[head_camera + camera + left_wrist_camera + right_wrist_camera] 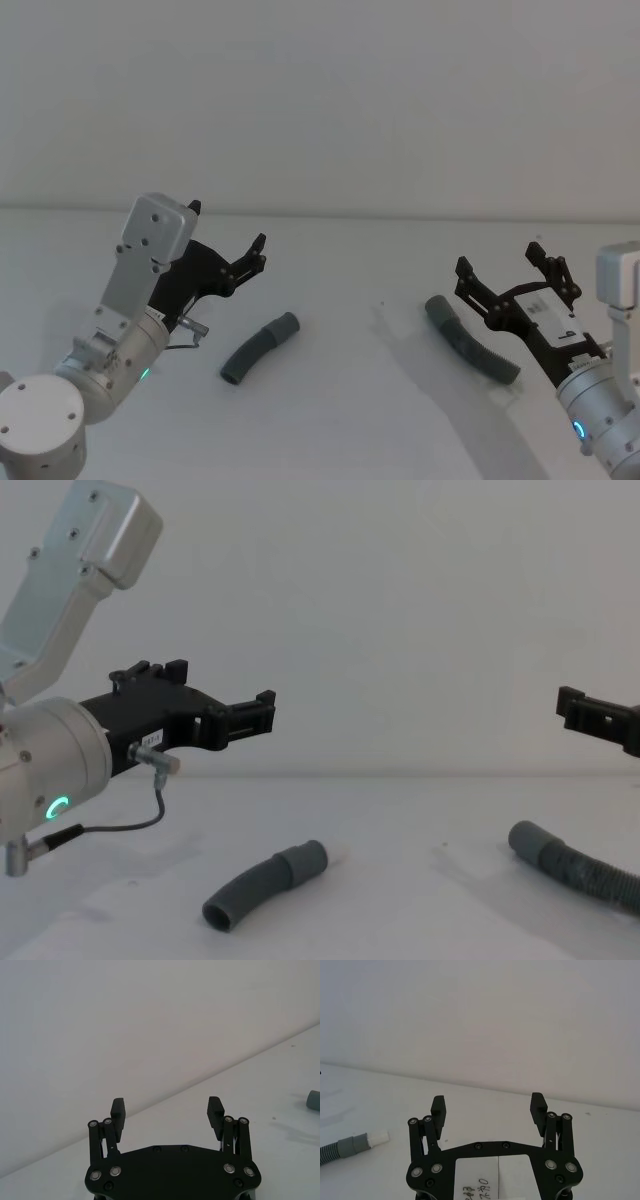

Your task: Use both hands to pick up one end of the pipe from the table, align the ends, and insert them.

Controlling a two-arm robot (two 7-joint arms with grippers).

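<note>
Left claw (227,226) hovered at lower left of the head view, fingers spread wide apart, gripping nothing. Right claw (499,258) hung at lower right, likewise wide apart & empty. Short tube (260,347) lay flat on the white worktop (350,430), left of centre, near the left claw, wider collar end pointing to upper right. Corrugated hose (470,340) lay right of centre, close by the right claw, smooth cuff at its upper-left end, toward the tube. Both pieces well apart, not joined.
</note>
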